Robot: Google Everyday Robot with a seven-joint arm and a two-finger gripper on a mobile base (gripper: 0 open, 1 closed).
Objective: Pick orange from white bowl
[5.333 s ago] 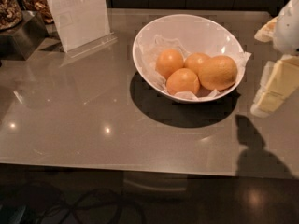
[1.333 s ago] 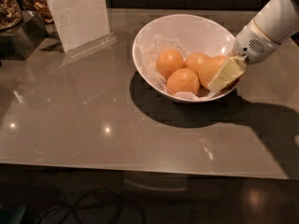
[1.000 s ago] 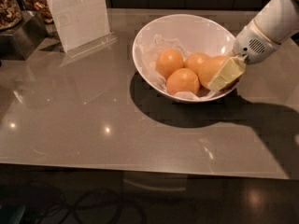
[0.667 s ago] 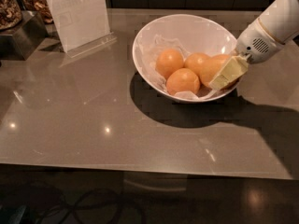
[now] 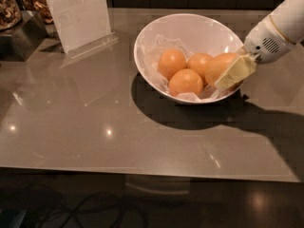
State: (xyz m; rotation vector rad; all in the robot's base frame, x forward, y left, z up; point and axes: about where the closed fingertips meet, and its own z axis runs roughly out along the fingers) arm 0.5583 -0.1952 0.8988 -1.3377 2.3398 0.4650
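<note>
Camera view: right up against orange [image 5: 214, 66] with gripper [image 5: 236, 73], low over white bowl's [image 5: 190, 30] right rim; clamped or loose, cannot tell.

White arm [image 5: 280, 30] slanting in from upper right, tool [image 5: 229, 76] angled down-left

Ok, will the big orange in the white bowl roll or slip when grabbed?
Rounded, so the orange probably rolls if nudged, though crumpled paper and the smaller oranges beside it likely cradle it. Its dull skin looks grippy enough. The gripper sits against its outer side, over the white bowl rim.
</note>
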